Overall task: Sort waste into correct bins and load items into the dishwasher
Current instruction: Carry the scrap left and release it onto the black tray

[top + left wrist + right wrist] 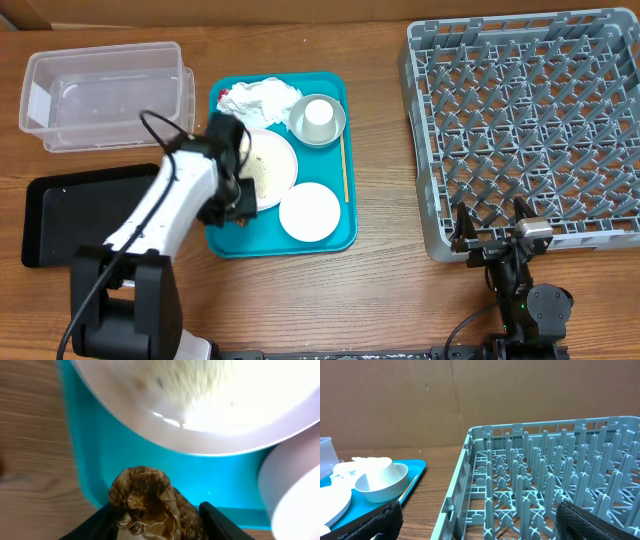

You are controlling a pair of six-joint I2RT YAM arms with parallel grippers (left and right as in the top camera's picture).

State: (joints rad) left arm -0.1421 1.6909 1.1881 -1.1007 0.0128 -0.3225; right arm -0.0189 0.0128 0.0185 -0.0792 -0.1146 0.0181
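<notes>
Brown and wrinkled, a food lump [145, 507] sits right between the two fingers [92, 527] of the left tool [155, 522], and both fingers press against its sides, so this tool is closed on it. In the left wrist view the lump hangs over the near left part of the teal tray [125, 455], with wooden bench [30, 435] to its left. Whether the lump is clear of the tray floor or resting on it I cannot tell.

Just beyond the lump lies the large pale plate [200, 420], with blurred rice-like grains [195, 380] scattered on it. The small white plate [295, 495] lies to the right of the tool. Seen from overhead, the left tool [232, 205] is at the tray's left side, at the large plate's edge.

At the tray's far end are the crumpled napkins [258, 98] and a grey-rimmed bowl [297, 120] with the white cup [318, 118] standing in it. A thin wooden stick [345, 165] lies along the tray's right side.

The clear tub [100, 95] and the black tray [60, 215] are on the bench to the tray's left, partly behind the arm.

The right tool [493, 232] has its jaws spread wide with nothing between them, just beside the near left corner of the dish rack [530, 130].
</notes>
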